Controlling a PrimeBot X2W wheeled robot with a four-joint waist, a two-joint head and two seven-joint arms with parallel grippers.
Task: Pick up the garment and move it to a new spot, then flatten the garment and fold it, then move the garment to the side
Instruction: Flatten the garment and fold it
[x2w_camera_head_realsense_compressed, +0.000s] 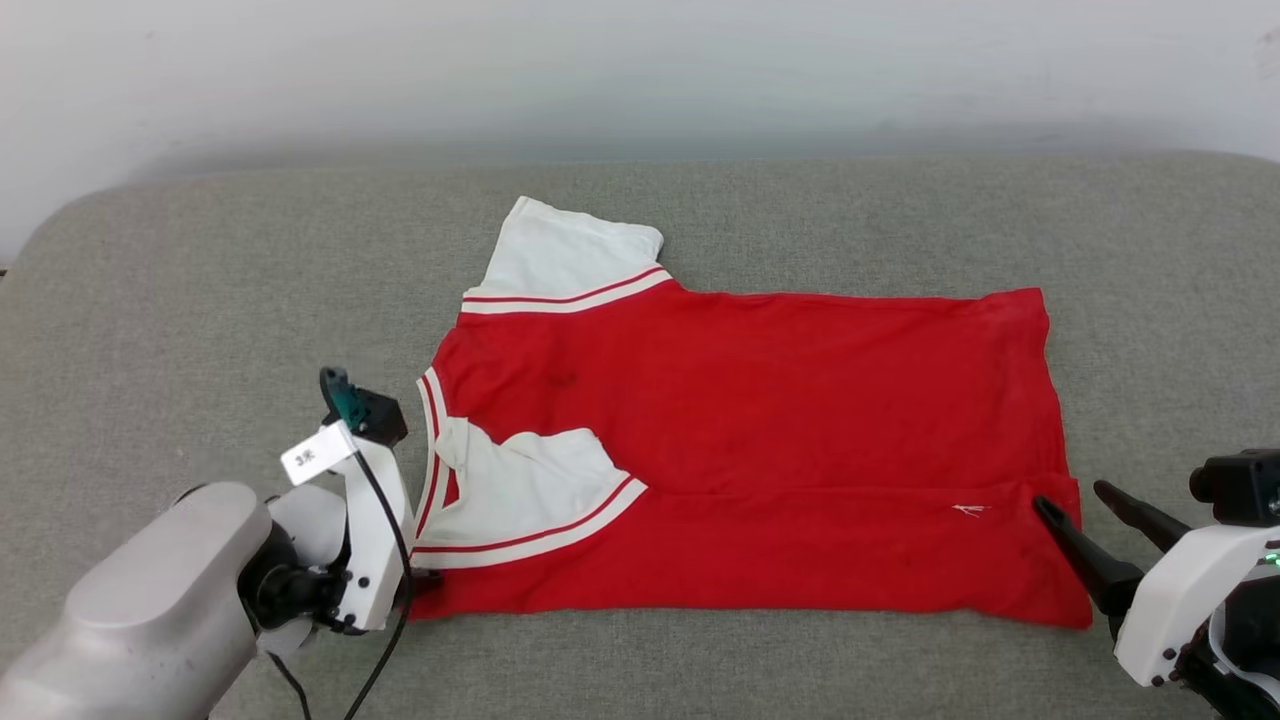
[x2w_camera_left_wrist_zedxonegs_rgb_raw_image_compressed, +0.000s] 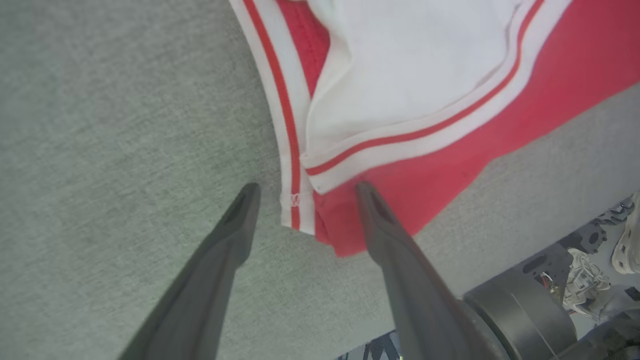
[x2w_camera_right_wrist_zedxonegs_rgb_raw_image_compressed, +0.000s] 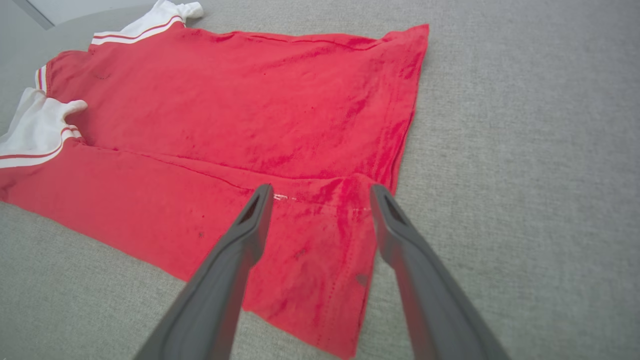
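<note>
The shirt lies flat on the couch, and I hold my left gripper at its 8 o'clock corner and right gripper at 4 o'clock, fingers wide apart, ready to grab for folding.

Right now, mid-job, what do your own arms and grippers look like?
The left gripper and right gripper each have two long, dark grey, tapered fingers. The left arm has a pale grey forearm, a white wrist bracket, a black cable and a white tag. The right wrist is white.
</note>
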